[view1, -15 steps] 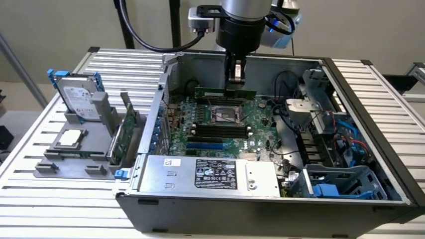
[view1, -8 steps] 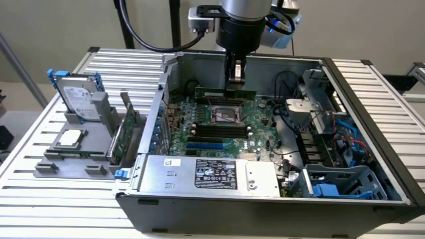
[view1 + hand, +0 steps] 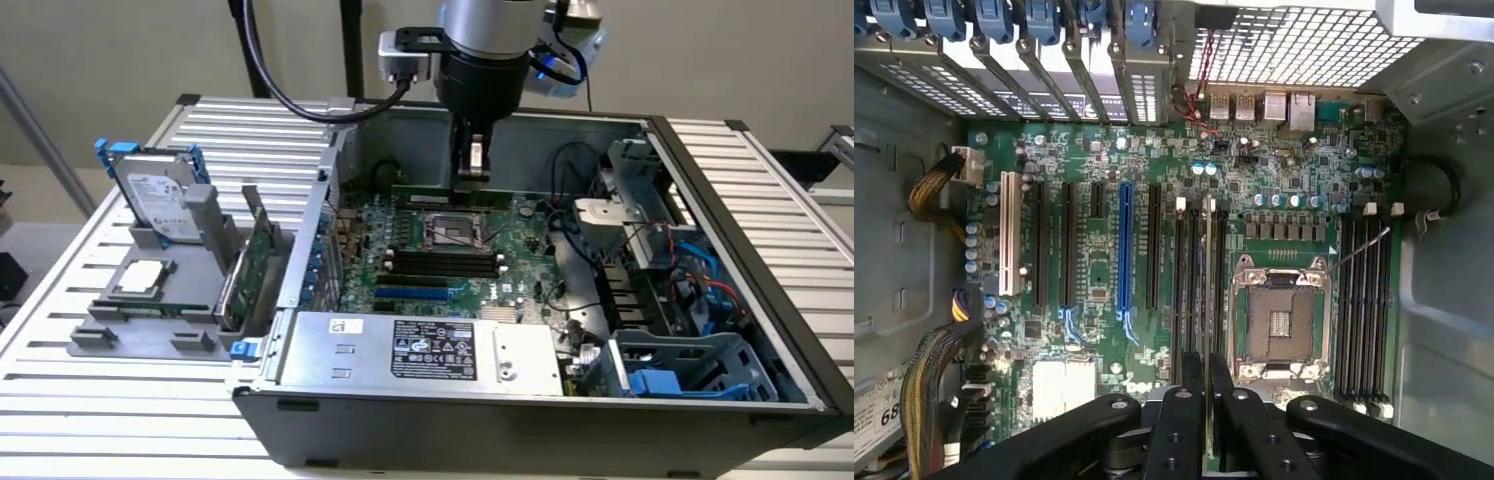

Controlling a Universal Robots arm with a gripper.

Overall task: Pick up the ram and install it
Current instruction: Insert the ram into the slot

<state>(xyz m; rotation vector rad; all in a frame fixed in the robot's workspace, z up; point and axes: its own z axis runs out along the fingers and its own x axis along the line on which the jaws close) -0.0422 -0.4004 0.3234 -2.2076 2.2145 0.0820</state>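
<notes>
Case (image 3: 534,430) lies open, motherboard (image 3: 527,250) exposed. Rack on the exterior view's left holds drive (image 3: 158,200) and cards.

Gripper (image 3: 470,180) is down inside the case, just far of the socket (image 3: 451,232). Its fingers (image 3: 1189,400) are narrow, pinched on the ram (image 3: 434,196).

The ram lies level, edge-on in the wrist view and lined up along a far slot.

Judgement: pick-up done. The ram is at the slot, but I can't tell whether it is seated. Not yet released.

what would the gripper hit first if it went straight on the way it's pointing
Probably the black memory slots beside the CPU socket, through the ram the gripper holds; the remaining gap is unclear.
</notes>
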